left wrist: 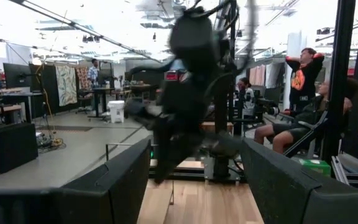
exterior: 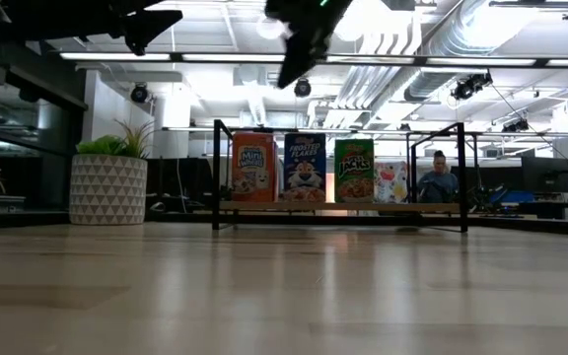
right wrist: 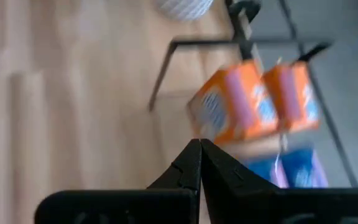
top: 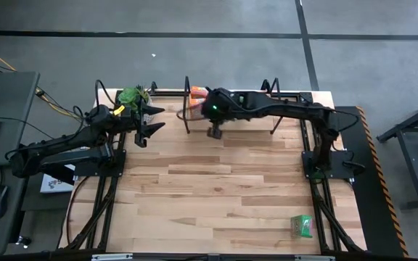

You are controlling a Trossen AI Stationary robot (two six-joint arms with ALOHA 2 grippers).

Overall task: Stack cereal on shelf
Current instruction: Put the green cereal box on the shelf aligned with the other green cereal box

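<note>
The shelf (exterior: 338, 207), a low black rod rack with a pale board, stands at the table's far edge. Upright on its board stand an orange cereal box (exterior: 252, 168), a blue one (exterior: 305, 168) and a green one (exterior: 354, 170). The right wrist view shows two orange boxes (right wrist: 229, 112) side by side, with blue (right wrist: 291, 173) beside them. Another green box (top: 302, 225) lies on the table near the front right. My right gripper (top: 214, 131) (right wrist: 199, 149) hangs shut and bare above the table in front of the shelf's left end. My left gripper (top: 151, 120) waits open by the plant.
A potted green plant (top: 133, 96) in a white patterned pot (exterior: 107, 187) stands at the far left, close to my left gripper. People sit in the room beyond the table (left wrist: 303, 112). Bare wooden tabletop (top: 216, 196) stretches between the shelf and the front edge.
</note>
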